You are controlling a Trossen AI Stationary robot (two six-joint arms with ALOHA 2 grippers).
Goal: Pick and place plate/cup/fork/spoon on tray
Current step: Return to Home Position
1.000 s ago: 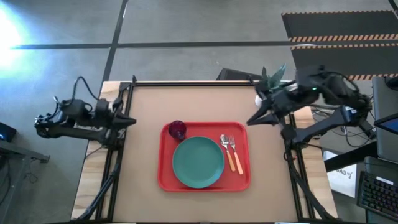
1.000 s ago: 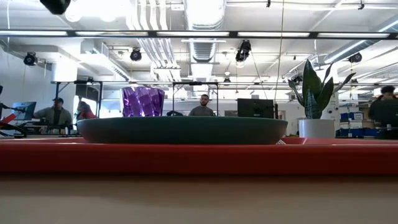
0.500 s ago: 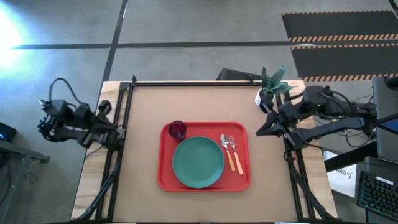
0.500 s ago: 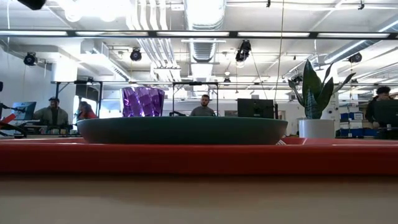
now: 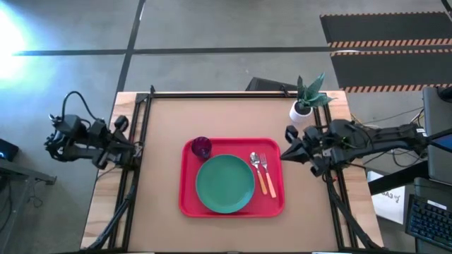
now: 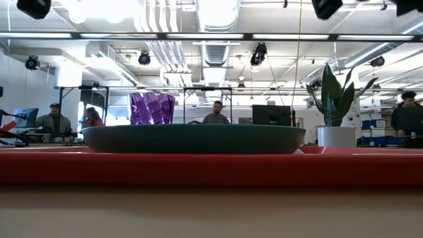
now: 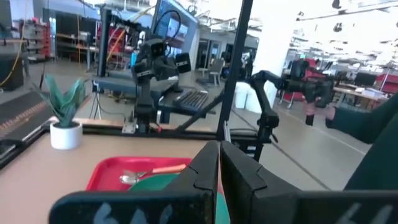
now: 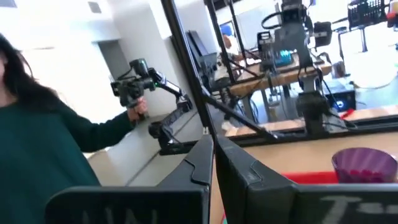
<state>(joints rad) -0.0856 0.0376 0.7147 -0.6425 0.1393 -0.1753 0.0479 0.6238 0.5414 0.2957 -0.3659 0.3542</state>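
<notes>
WORKTOP SET: All four pieces sit on the red tray (image 5: pixel 188 197) at the middle of the worktop (image 5: pixel 162 120). The teal plate (image 5: pixel 224 184) fills the tray's centre. The spoon (image 5: pixel 258 173) and fork (image 5: pixel 268 176) lie side by side at the plate's 3 o'clock. The purple cup (image 5: pixel 201 147) stands upright just beside the plate at its 10 o'clock. No piece of the set lies on the bare worktop, so the placing looks done and only parking the arms seems left. The left gripper (image 7: pixel 219 149) hangs at the worktop's 9 o'clock edge, fingers pressed together and empty. The right gripper (image 8: pixel 213 144), at the 3 o'clock edge near the tray but apart from it, also has its fingers closed on nothing. A potted plant (image 5: pixel 299 111) stands beyond at 1 o'clock.
</notes>
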